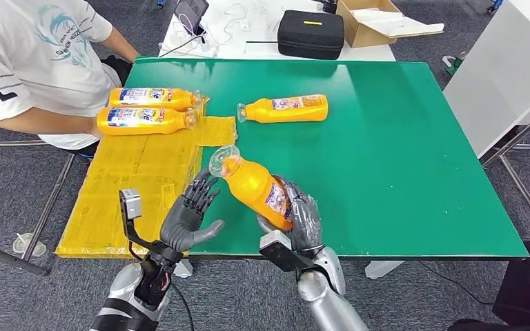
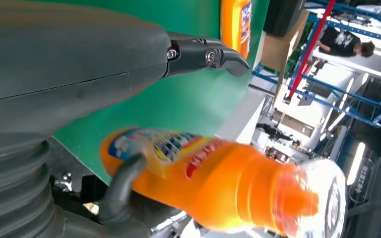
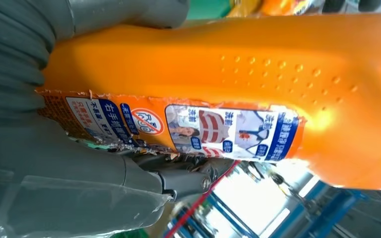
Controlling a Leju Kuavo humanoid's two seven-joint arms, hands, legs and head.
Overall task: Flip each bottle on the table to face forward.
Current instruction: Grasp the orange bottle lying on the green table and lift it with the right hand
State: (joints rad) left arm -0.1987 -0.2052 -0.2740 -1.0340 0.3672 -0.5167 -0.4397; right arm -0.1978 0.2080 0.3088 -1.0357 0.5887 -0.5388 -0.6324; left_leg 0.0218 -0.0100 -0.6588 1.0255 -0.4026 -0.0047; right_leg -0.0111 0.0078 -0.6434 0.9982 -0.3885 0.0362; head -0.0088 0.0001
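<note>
At the table's near edge the right hand [image 1: 302, 222] grips a bumpy orange bottle [image 1: 257, 187] by its labelled lower half, tilted with its clear cap pointing away and left, above the green table [image 1: 400, 158]. The left hand [image 1: 190, 214] hangs just beside it, fingers spread and holding nothing — the wrist view blurs the cap. Open green surface lies to the right. Farther off a third bottle [image 1: 284, 109] lies on its side; two more bottles [image 1: 145, 110] lie on yellow sheeting [image 1: 138, 186] beside a person's arm [image 1: 48, 123], the body cut off.

Orange bottles [image 1: 257, 187] with blue-and-white labels, green table [image 1: 400, 152], yellow mat [image 1: 138, 186], black case [image 1: 310, 34].
</note>
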